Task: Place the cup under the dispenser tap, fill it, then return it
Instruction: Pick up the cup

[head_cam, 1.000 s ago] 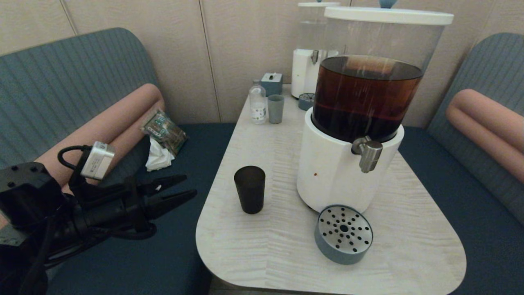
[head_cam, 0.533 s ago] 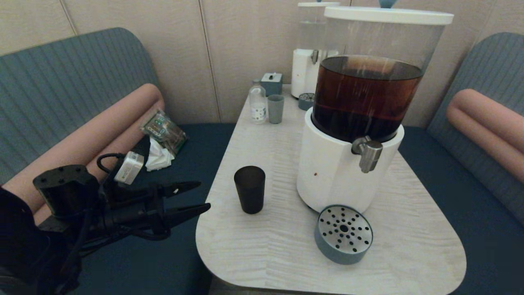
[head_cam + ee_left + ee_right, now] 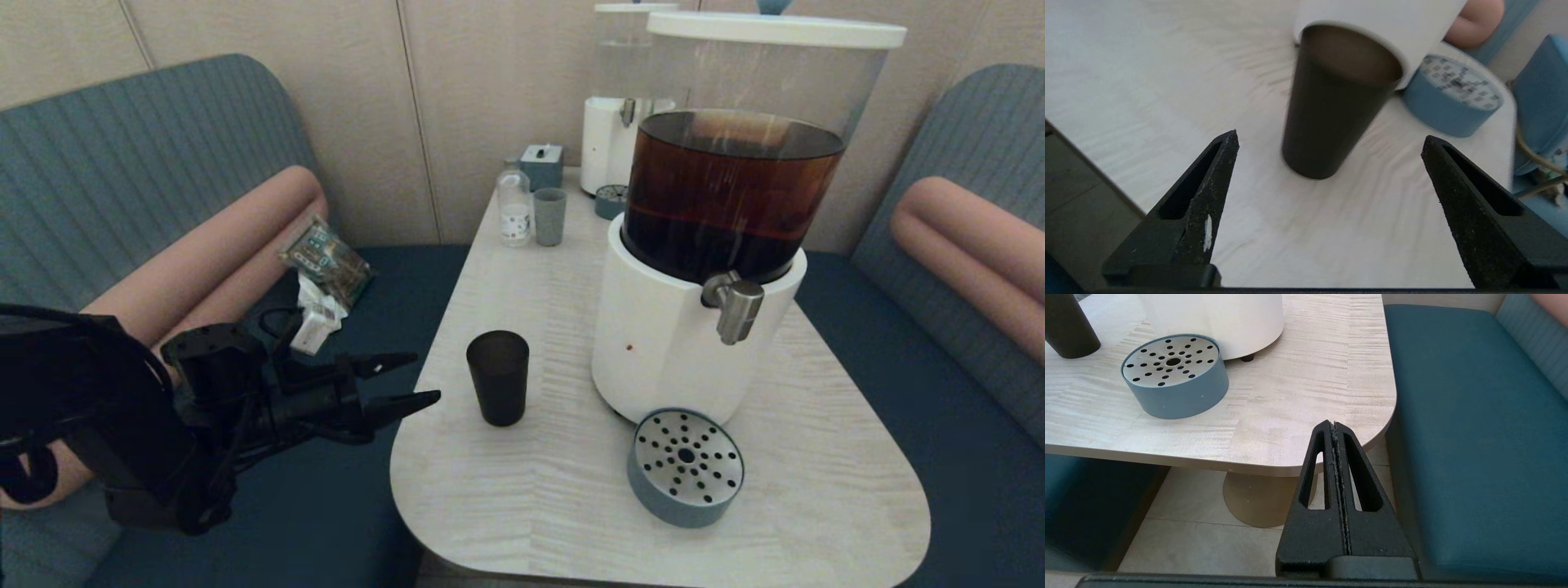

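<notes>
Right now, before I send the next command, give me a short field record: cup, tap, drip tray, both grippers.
cup: the cup upright on the table, untouched, left of the dispenser base
tap: the dispenser tap with nothing beneath it
drip tray: the drip tray on the table in front of the dispenser
left gripper: left gripper at the table's left edge, jaws open, aimed at the cup, not touching
right gripper: right gripper parked below the table corner, jaws shut, empty
</notes>
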You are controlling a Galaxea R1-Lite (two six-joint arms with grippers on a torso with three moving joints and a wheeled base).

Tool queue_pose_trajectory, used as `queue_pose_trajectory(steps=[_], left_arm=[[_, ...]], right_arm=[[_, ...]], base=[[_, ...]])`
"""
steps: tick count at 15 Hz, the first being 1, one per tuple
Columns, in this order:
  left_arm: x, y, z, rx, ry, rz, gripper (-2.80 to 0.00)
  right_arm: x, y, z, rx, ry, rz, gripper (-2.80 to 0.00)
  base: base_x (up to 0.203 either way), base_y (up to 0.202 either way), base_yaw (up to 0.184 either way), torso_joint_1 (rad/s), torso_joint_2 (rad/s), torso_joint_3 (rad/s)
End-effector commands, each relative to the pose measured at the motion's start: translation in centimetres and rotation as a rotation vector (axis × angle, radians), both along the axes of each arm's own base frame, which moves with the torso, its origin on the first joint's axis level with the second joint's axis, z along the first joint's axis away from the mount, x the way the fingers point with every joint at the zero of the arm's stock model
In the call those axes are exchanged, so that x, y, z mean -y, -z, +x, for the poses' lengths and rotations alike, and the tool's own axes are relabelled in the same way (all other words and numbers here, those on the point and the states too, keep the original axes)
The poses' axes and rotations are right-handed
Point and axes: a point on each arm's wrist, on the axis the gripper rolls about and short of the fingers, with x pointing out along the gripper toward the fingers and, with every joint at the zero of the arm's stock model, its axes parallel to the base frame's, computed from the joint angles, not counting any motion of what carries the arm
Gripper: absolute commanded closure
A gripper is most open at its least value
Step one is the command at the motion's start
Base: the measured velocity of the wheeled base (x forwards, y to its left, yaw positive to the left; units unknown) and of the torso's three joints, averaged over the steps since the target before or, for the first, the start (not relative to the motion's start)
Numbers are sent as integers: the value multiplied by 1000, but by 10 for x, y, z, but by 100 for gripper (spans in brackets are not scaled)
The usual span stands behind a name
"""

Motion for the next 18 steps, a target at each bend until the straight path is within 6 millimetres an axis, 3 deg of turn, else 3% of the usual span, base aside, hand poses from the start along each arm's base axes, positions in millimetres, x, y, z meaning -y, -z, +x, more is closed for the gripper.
queue_pose_trajectory(steps=[1, 4, 11, 18], left_arm=[[0, 14, 9, -9, 8, 6, -280], [5, 18, 20, 26, 24, 15, -280], [42, 20, 38, 100, 117, 23, -280], [60, 33, 49, 95, 136, 23, -280]], right_arm=[[0, 0, 0, -1, -1, 0, 0], [0, 0, 0, -1, -1, 0, 0], [0, 0, 0, -1, -1, 0, 0], [0, 0, 0, -1, -1, 0, 0]], base=[[0, 0, 0, 0, 0, 0], [0, 0, 0, 0, 0, 0], [0, 0, 0, 0, 0, 0], [0, 0, 0, 0, 0, 0]])
